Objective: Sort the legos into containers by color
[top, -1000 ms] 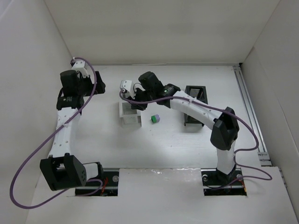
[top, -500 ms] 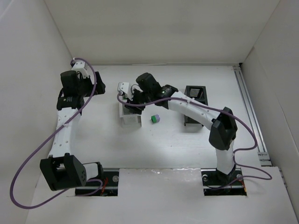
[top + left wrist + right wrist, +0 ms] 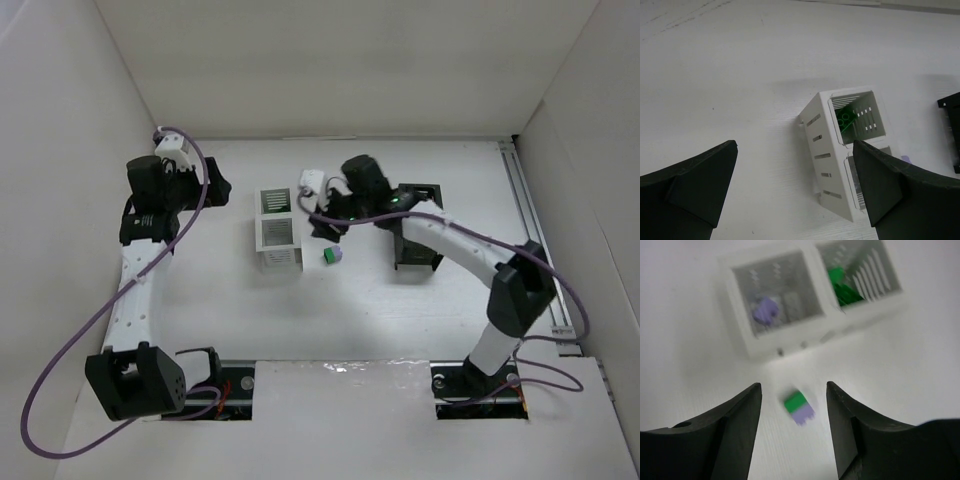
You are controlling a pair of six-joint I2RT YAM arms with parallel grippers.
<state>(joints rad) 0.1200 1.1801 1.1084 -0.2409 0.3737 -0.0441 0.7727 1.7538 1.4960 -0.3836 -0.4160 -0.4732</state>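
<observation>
From above, the white box (image 3: 278,228) sits left of the black box (image 3: 415,258). A green-and-purple lego (image 3: 333,256) lies on the table between them.

Left wrist view: the left claw (image 3: 794,150) is wide apart and holds nothing. A green brick (image 3: 846,119) lies in the white box's far part.

Right wrist view: the right claw (image 3: 794,390) is apart above the loose lego and holds nothing.

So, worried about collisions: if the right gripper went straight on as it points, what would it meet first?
Likely the white box, in line with the open right gripper; the green-and-lavender lego sits below that line. Depth unclear.
</observation>
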